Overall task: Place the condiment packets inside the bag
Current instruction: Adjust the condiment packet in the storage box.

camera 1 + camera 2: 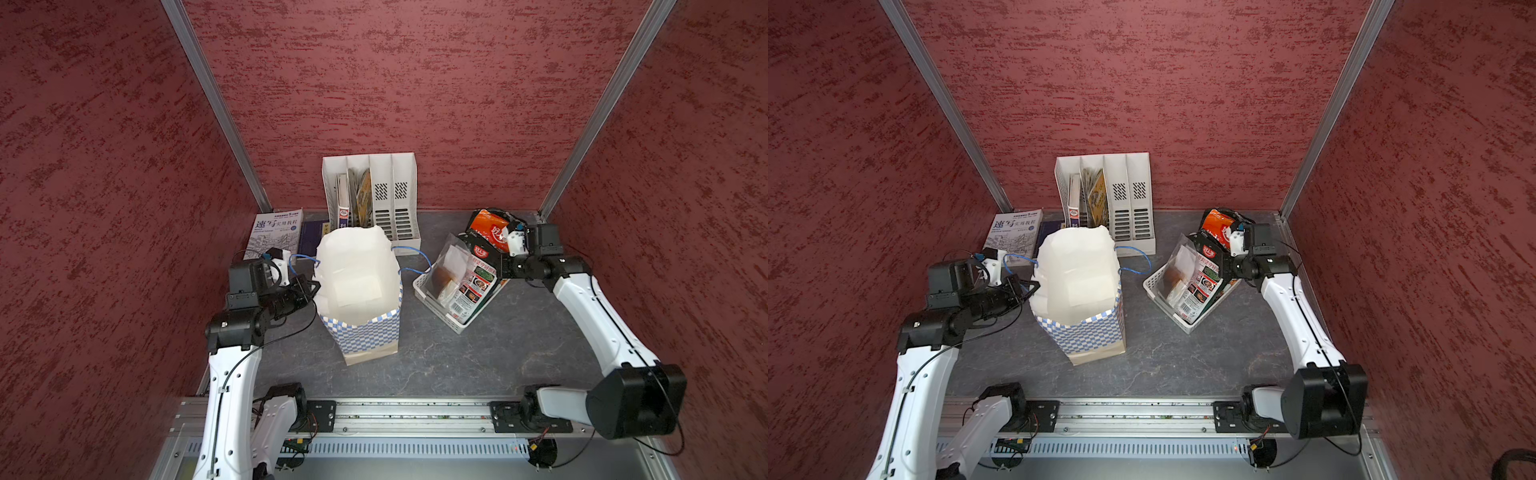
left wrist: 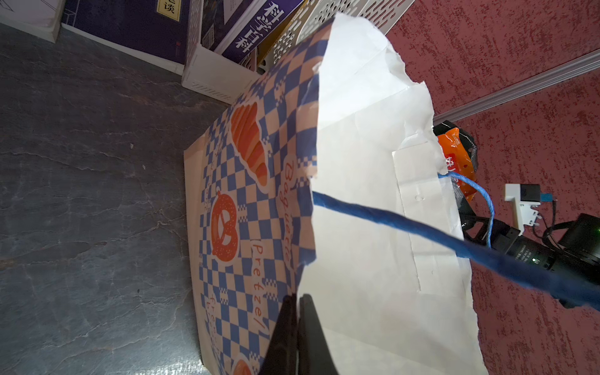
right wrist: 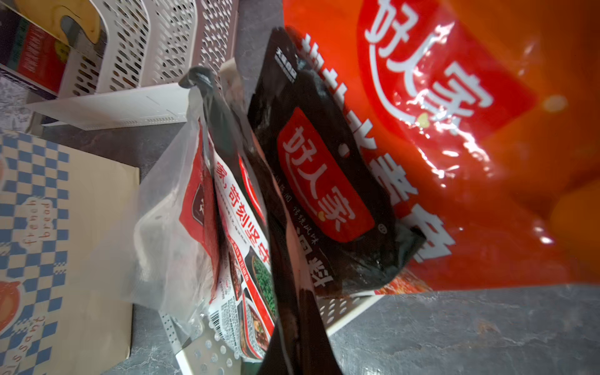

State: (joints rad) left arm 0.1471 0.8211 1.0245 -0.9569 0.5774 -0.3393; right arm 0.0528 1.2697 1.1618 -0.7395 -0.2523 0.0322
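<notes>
- Left gripper [image 1: 312, 287]: fingers together, clamped on the rim of the bag [image 1: 368, 332] at its 9 o'clock side. That pinch holds the mouth open and facing up.
- Right gripper [image 1: 503, 269]: fingers closed, buried in the condiment packets [image 1: 468, 279], which stand in the white basket [image 1: 434, 309]. In the right wrist view they pinch along a dark pouch edge. It looks like the black packet [image 1: 484, 251], but we can't confirm which pouch is caught.
- Key relation: the bag mouth lies at 9 o'clock from the right gripper, near, with bare table [image 1: 457, 365] between basket and bag.
- The right arm is the nearer one to the packets. The left is tied up on the bag.
- The packets lean on edge in the basket, long axis roughly on the 1-to-7 o'clock line in both top views. The bag mouth's long axis runs 12 to 6.
- Our read: lift the pouch clear of the basket, carry it toward 9 and drop it end-first.
- Packets: we count four, possibly more hidden behind.
  - black packet
  - orange packet [image 1: 488, 228]
  - white printed packet [image 1: 476, 293]
  - clear pouch [image 1: 444, 266]
- Other counts:
  - one bag with two blue cord handles
  - one basket
  - one four-slot file rack [image 1: 401, 199] at 12 o'clock
  - two books flat at 10 o'clock: white book [image 1: 274, 235] and dark blue book [image 1: 311, 237]
- No packet shows inside the bag, so we judge none placed yet.
</notes>
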